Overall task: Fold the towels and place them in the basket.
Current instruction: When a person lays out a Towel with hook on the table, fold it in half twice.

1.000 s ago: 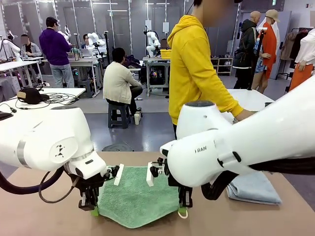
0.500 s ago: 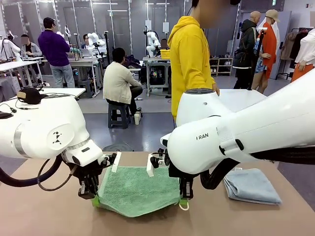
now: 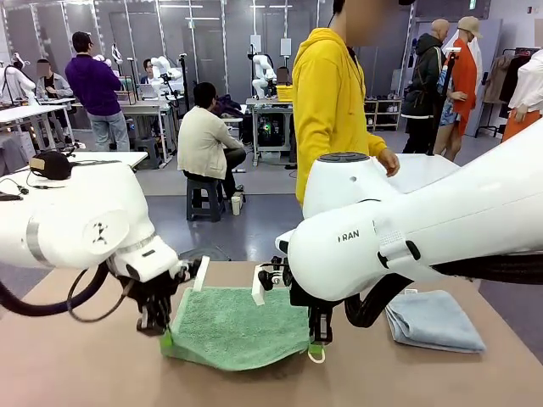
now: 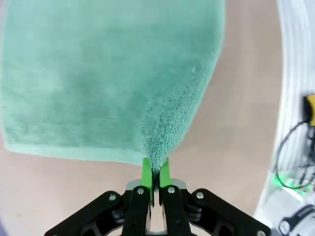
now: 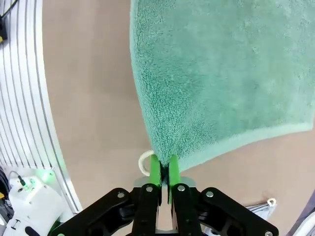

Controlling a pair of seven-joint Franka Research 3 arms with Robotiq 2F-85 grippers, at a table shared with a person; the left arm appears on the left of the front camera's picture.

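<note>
A sea-green towel (image 3: 236, 326) hangs by its two near corners above the brown table, its far part lying on the tabletop. My left gripper (image 3: 165, 337) is shut on the towel's left near corner, and its green pads (image 4: 147, 173) pinch the terry (image 4: 108, 78). My right gripper (image 3: 316, 348) is shut on the right near corner (image 5: 216, 73), a white loop (image 5: 143, 162) hanging beside its pads (image 5: 154, 169). A folded grey-blue towel (image 3: 434, 320) lies on the table to the right. The basket is out of view.
A person in a yellow hoodie (image 3: 333, 110) stands at the far side of the table, one hand (image 3: 389, 163) hanging by the right arm's shoulder. The table's far edge (image 3: 229, 263) runs just beyond the green towel. Other people and benches fill the room behind.
Both grippers have lifted the towel's near corners and carried them away from the near edge, so the near part now sags above the table. The person has turned more towards the table.
</note>
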